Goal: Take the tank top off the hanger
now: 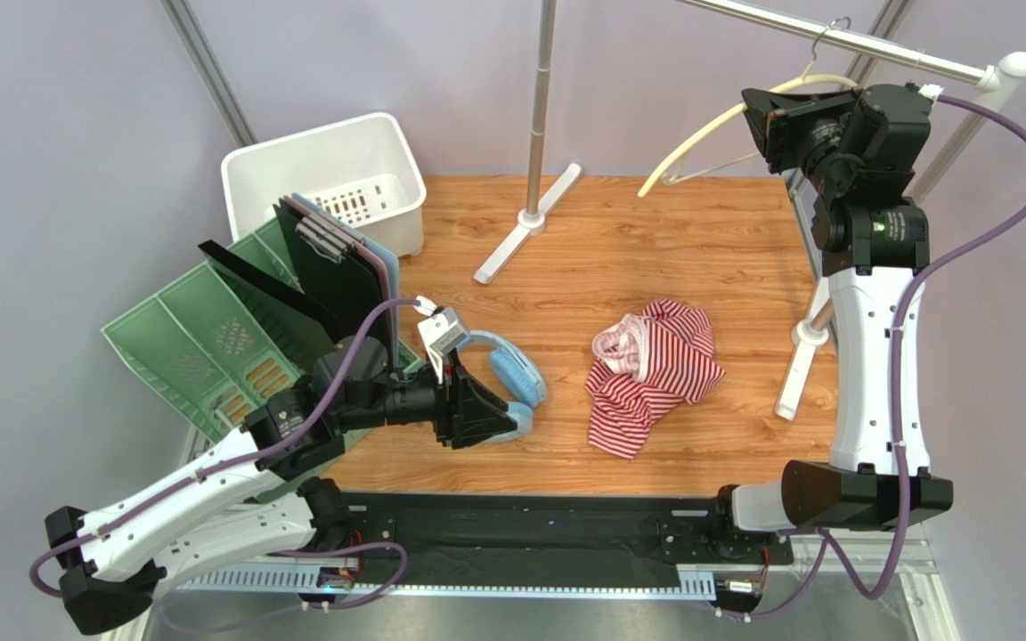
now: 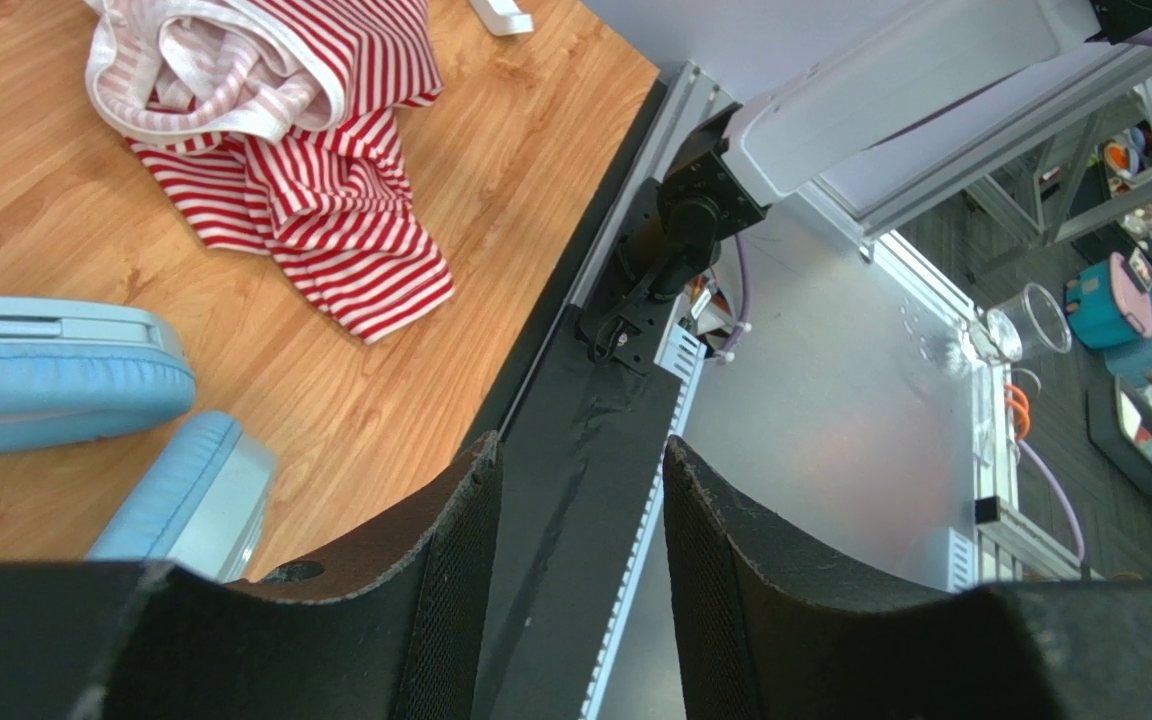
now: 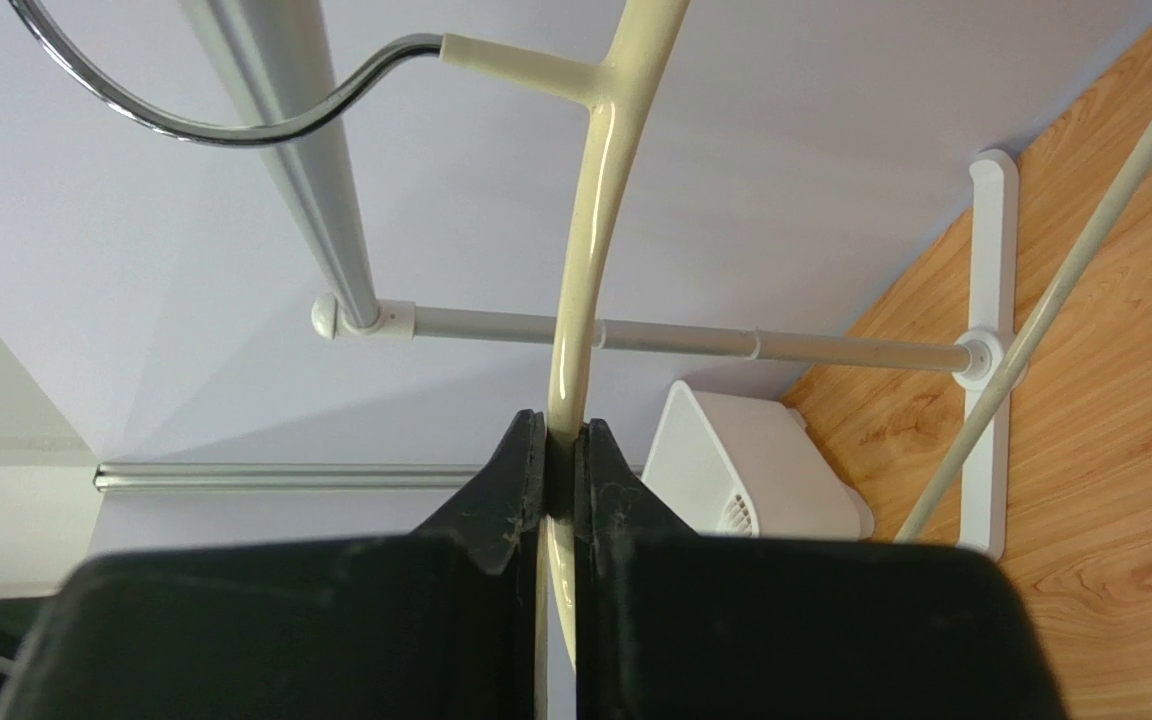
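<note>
1. Tank top is not in either of my pincers. My right pincer (image 3: 564, 458) is up high, pinched shut on the thin yellow hanger (image 3: 605, 195).
2. My left pincer (image 2: 582, 458) is half open and holds nothing. It hangs at mid height, near the front edge of the table (image 2: 26, 210).
3. The hanger is bare. Its top hooks over the silver rail (image 3: 289, 180).
4. The tank top (image 1: 652, 374) lies in a crumpled heap on the wood, well apart from the hanger. Blue headphones (image 1: 512, 381) lie just beside my left pincer.
5. I think the job is almost done, because the top is off.
6. Next, I think my right pincer should let go softly, so the hanger does not swing or slip off the rail.
</note>
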`<act>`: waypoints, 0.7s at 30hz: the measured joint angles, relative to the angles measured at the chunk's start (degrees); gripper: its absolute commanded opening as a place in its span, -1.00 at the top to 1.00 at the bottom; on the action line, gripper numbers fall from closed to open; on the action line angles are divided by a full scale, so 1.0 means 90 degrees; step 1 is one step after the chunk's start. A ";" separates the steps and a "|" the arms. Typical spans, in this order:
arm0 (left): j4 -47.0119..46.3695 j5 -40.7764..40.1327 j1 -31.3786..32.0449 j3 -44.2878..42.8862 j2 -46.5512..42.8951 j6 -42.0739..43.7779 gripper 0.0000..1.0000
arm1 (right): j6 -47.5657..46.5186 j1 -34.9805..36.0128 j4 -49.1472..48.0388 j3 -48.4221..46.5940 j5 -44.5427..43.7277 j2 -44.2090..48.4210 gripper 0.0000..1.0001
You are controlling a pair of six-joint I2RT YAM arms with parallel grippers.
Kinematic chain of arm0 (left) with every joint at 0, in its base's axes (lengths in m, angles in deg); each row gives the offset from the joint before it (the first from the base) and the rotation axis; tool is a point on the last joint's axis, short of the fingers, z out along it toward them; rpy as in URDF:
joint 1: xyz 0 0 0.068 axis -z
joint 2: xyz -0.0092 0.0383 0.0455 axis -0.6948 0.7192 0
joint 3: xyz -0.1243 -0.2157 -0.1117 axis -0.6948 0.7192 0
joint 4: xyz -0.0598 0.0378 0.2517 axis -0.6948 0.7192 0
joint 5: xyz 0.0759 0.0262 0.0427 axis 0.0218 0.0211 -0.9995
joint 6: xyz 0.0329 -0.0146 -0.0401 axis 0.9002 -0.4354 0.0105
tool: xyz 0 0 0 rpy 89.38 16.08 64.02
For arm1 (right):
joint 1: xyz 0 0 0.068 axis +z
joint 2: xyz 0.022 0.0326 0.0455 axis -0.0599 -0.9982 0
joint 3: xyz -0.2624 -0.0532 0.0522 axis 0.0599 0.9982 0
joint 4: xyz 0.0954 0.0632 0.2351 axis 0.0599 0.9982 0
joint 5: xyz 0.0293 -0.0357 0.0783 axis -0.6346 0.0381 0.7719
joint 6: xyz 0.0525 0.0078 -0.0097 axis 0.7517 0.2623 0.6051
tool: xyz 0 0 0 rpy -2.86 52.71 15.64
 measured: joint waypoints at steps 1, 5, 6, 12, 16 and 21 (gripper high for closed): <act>0.0007 -0.0012 0.0000 0.0000 -0.0002 0.0000 -0.03 | 0.0019 -0.0022 -0.0002 0.0029 0.0000 -0.0005 1.00; 0.0044 -0.0049 0.0000 0.0002 -0.0024 0.0000 -0.04 | 0.0066 -0.0092 -0.0012 0.0175 0.0002 0.0010 1.00; 0.0049 -0.0056 0.0002 0.0002 -0.0024 0.0000 -0.05 | 0.0078 -0.0100 -0.0027 0.0226 0.0005 0.0017 0.99; 0.0092 -0.0068 0.0002 0.0002 0.0000 0.0000 -0.09 | 0.0029 -0.0129 -0.0308 0.0763 0.0007 0.0393 0.40; 0.0104 -0.0078 0.0000 0.0002 0.0019 0.0000 -0.12 | -0.0141 -0.0129 -0.0308 0.1042 0.0095 0.0682 -0.07; 0.0117 -0.0087 0.0002 0.0002 0.0039 0.0002 -0.20 | -0.0697 -0.0126 -0.0194 0.1341 0.0323 0.0916 -0.61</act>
